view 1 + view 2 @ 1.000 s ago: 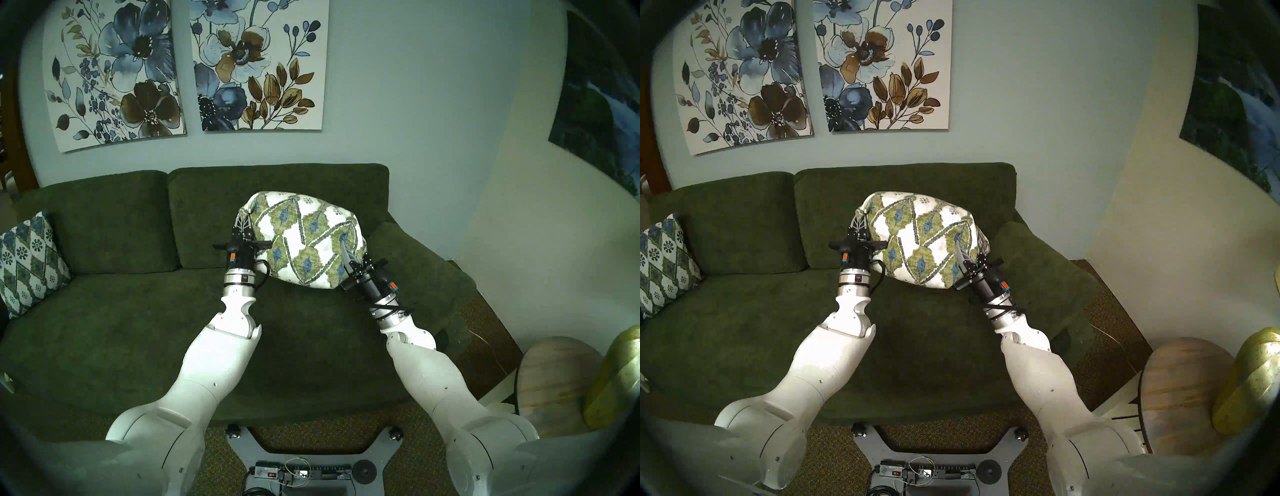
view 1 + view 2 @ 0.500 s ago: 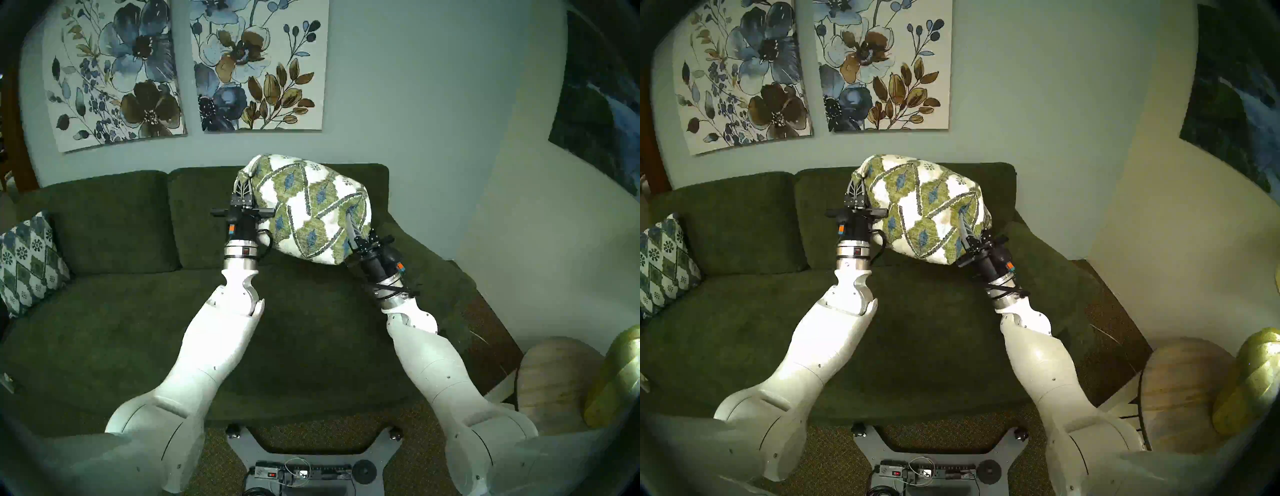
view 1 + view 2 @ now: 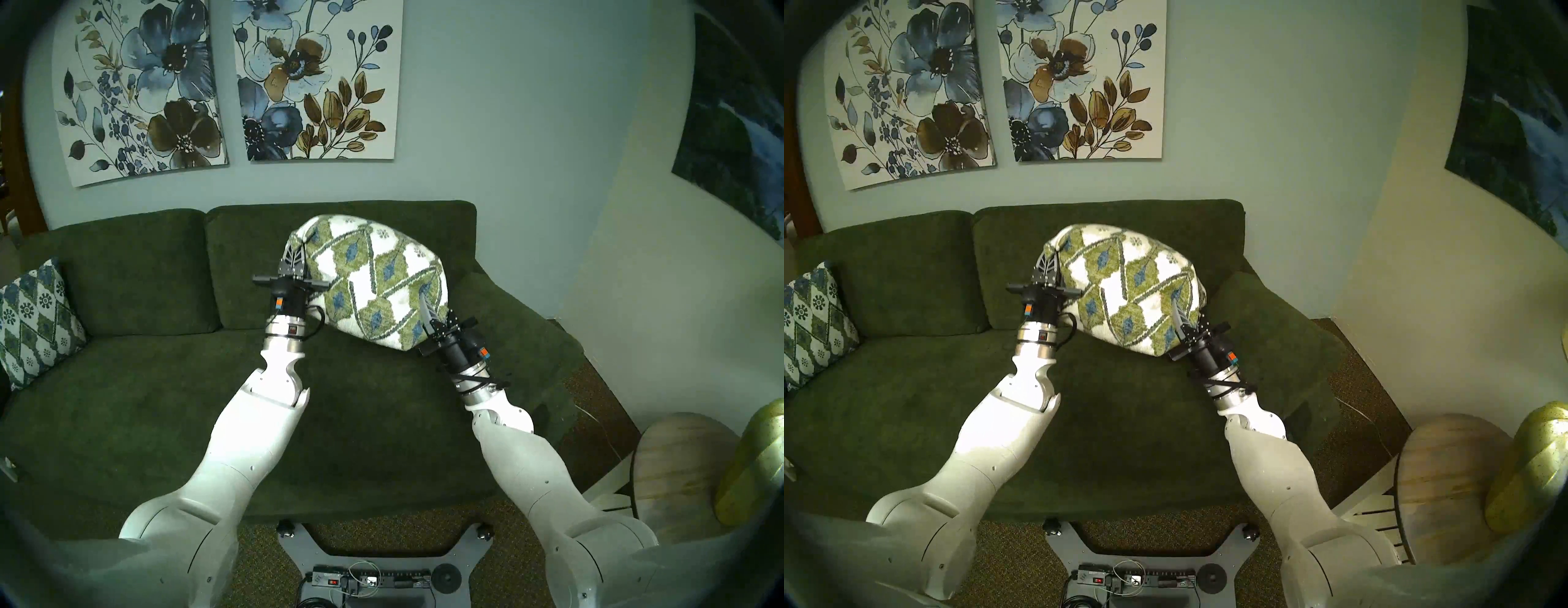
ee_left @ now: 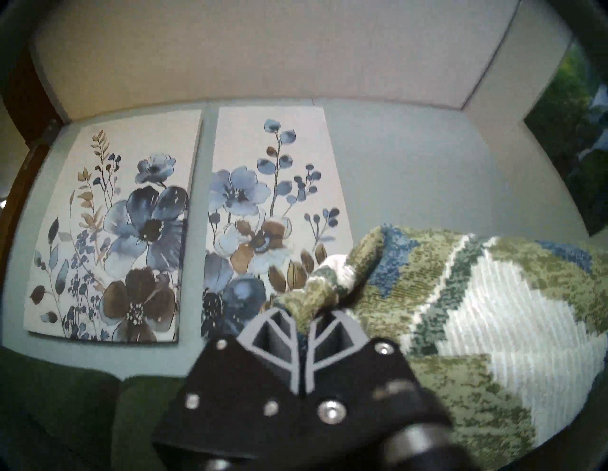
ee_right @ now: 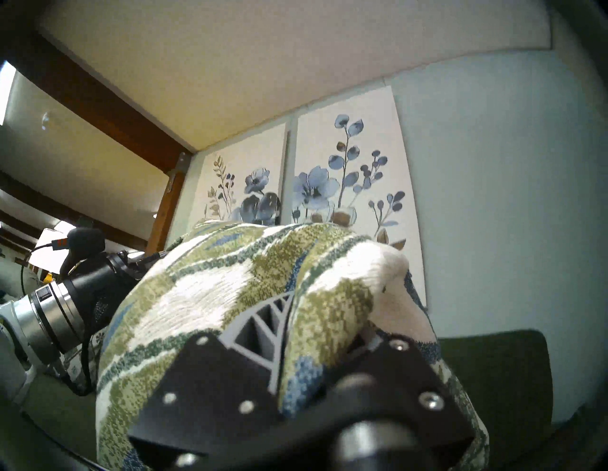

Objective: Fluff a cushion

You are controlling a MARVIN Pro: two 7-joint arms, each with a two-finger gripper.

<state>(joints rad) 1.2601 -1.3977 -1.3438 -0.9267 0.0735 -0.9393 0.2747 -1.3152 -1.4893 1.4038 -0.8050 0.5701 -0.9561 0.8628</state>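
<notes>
Cream cushion (image 3: pixel 373 280) fabric bunches inside both clenched pincers in wrist views; head views show it above the sofa (image 3: pixel 127 403).

Dim indoor light, greenish cast; strong fisheye bend and dark vignette rim in all four views. Glare blows out the glossy white left robot forearm (image 3: pixel 254 429), and warm light hits the shiny gold vase (image 3: pixel 753 463) at the right edge. Wrist views are soft, with the black left gripper mount (image 4: pixel 296 411) blurred up close.
</notes>
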